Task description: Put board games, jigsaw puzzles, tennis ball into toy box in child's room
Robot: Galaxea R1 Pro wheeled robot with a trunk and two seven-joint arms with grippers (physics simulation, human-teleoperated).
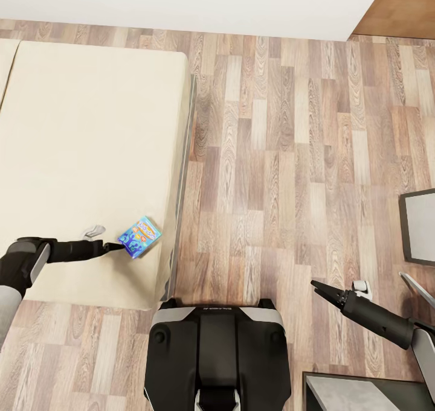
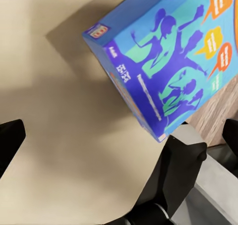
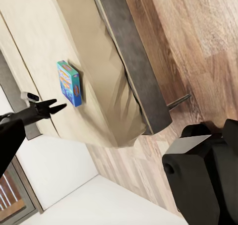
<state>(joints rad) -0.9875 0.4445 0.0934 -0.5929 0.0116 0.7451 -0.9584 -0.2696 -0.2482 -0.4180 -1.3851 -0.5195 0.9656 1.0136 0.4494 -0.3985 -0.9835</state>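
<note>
A light blue cartoon board game (image 1: 140,237) rests near the front right corner of the beige bed (image 1: 78,127), tipped up rather than lying flat. It casts an offset shadow. My left gripper (image 1: 116,247) reaches over the mattress with its tips just short of the box's near corner. In the left wrist view the box (image 2: 168,61) is ahead of the wide-apart fingers (image 2: 10,140), with nothing between them. The right wrist view takes in the same box (image 3: 69,83) and the open left gripper (image 3: 52,107). My right gripper (image 1: 315,285) hovers open over the wooden floor, holding nothing.
The bed's dark frame edge (image 1: 181,175) borders the plank floor (image 1: 290,157). My base (image 1: 217,350) stands at the bed's corner. A dark-framed grey panel (image 1: 418,227) is at the right and a grey-topped surface (image 1: 362,396) at the lower right. A white wall (image 1: 181,0) is beyond.
</note>
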